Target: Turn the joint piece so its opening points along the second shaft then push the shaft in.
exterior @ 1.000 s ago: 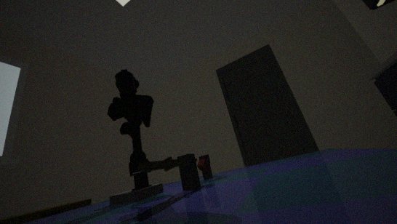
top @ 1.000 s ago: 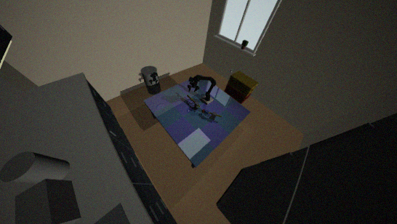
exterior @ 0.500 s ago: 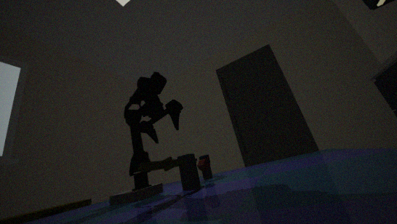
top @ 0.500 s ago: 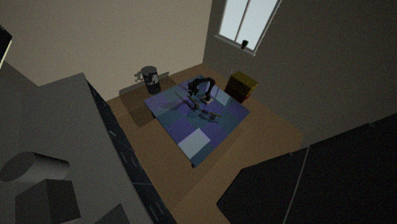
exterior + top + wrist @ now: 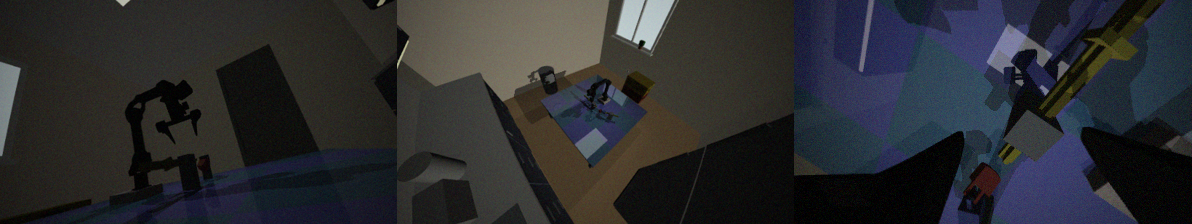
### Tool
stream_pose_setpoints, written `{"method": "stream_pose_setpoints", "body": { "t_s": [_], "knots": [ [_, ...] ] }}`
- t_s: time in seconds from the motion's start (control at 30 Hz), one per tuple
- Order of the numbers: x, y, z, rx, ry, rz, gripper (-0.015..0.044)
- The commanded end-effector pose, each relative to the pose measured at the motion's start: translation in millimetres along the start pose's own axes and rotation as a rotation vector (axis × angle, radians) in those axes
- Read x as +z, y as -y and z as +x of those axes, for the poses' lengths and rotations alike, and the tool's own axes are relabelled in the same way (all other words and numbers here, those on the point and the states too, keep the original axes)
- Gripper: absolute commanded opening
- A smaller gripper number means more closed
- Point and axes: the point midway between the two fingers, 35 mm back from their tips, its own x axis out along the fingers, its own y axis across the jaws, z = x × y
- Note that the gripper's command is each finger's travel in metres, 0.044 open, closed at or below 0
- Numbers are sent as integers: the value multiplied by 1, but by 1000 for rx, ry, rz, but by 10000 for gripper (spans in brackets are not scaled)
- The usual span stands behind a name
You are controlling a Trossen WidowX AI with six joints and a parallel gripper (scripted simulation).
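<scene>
Going left to right in the exterior view, a bright window (image 5: 9,109) is glowing at the edge, and the dark arm (image 5: 606,89) (image 5: 136,134) is rising from its base, then bending over toward the gripper. The yellow shaft (image 5: 612,116) (image 5: 156,165) (image 5: 1074,80) is running past the arm's foot into the grey block (image 5: 189,172) (image 5: 1034,135). Above that block, the gripper (image 5: 592,105) (image 5: 185,139) (image 5: 1020,134) is hanging with its fingers spread wide and pointing down, holding nothing and touching nothing. Farther right, the red joint piece (image 5: 600,110) (image 5: 203,164) (image 5: 986,177) is sitting at the dark block (image 5: 208,174) (image 5: 981,210). In the wrist view, the shaft's near end is poking out of the grey block toward the red piece but is stopping short, leaving a small gap; which way the opening is facing is too dim to tell. The shaft's crosspiece (image 5: 1111,42) is standing well apart from the grey block, leaving a length of shaft between them. Right of the blocks, the bench (image 5: 622,124) (image 5: 291,174) (image 5: 909,110) is stretching away toward a tall dark panel (image 5: 269,109).
</scene>
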Motion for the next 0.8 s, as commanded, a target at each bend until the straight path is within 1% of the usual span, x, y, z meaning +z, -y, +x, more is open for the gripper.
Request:
{"method": "stream_pose_setpoints", "body": {
  "t_s": [0.0,0.4,0.77],
  "knots": [
    [-17,-13,6,-25,-20,-126,440],
    [-80,-49,20,-82,-70,-526,440],
    [-146,-67,30,-131,-104,-898,440]
  ]
}}
